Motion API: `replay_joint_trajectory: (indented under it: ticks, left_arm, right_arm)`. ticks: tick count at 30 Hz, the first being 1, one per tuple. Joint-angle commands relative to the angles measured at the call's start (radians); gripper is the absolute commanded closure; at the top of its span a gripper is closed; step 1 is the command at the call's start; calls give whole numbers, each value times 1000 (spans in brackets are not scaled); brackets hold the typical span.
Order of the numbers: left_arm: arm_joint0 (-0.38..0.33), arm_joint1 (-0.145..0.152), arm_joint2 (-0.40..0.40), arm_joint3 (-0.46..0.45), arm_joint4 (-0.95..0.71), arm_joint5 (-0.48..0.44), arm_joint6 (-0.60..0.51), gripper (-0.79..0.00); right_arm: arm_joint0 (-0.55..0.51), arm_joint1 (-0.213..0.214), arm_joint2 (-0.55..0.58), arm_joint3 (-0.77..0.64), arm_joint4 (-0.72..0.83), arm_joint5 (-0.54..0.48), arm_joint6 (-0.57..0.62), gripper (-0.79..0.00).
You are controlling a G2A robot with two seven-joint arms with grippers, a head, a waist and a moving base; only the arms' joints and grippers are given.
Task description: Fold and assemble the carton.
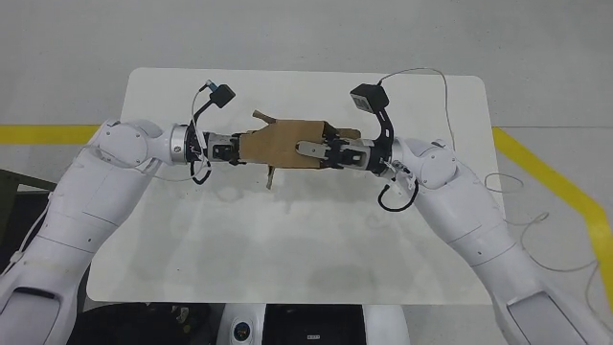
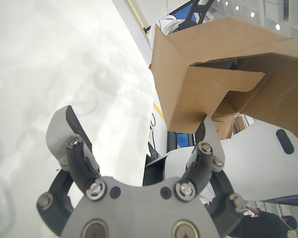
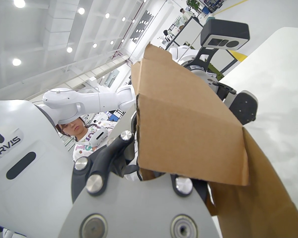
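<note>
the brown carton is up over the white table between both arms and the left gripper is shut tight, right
No: the left gripper is open, fingers spread wide, as the left wrist view shows. The carton is indeed up over the white table between both arms.

Carton (image 1: 280, 142) over table (image 1: 287, 249), between left pincer (image 1: 239, 148) and right pincer (image 1: 321, 151)
</note>
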Motion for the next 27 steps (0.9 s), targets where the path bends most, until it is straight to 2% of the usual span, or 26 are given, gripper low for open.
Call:
replay_joint_trajectory:
  ticks: [1, 27]
  left_arm:
    - [-3, 1, 2, 4, -3, -3, 3, -785]
    - [-22, 6, 13, 32, -13, -34, 35, -785]
  right_arm:
    - [3, -2, -3, 3, 4, -2, 5, 0]
    - [9, -23, -16, 18, 32, -6, 44, 0]
